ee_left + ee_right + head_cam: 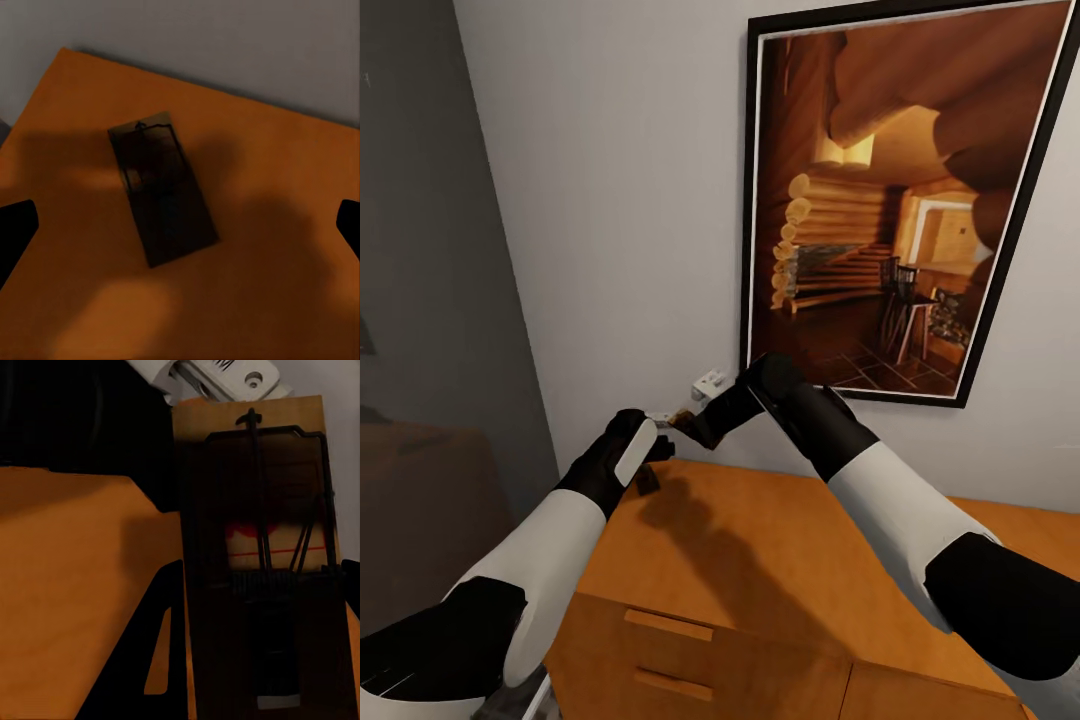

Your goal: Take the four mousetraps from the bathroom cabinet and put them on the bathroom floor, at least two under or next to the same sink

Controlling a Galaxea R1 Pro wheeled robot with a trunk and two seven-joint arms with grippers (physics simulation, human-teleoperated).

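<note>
Nearest the camera, both arms reach forward over an orange-brown wooden cabinet [780,570] whose top serves here as a counter; it is probably the cabinet the task names. The left tool [650,450] hangs above the far left corner of that top with its fingers spread wide and nothing between them. In the left wrist view a mousetrap [163,187] lies flat on the wood directly beneath it, centred in the gap but turned at a slant to the fingers and not touched by them.

Just beyond, the right tool [685,420] carries a second mousetrap [259,562], held close along its fingers over the back of the counter, near the left tool. The grip itself is shadowed, so it is probably clamped on the slab, though the contact is not plain.

Each trap looks light, stiff and thin, a small wooden slab with wire parts on top. I would pinch it across the bare long edges, clear of the wire, which may spring. Lying so flat, it gives little edge to catch.

Furthest back, a framed picture [900,200] hangs on the grey wall
</note>
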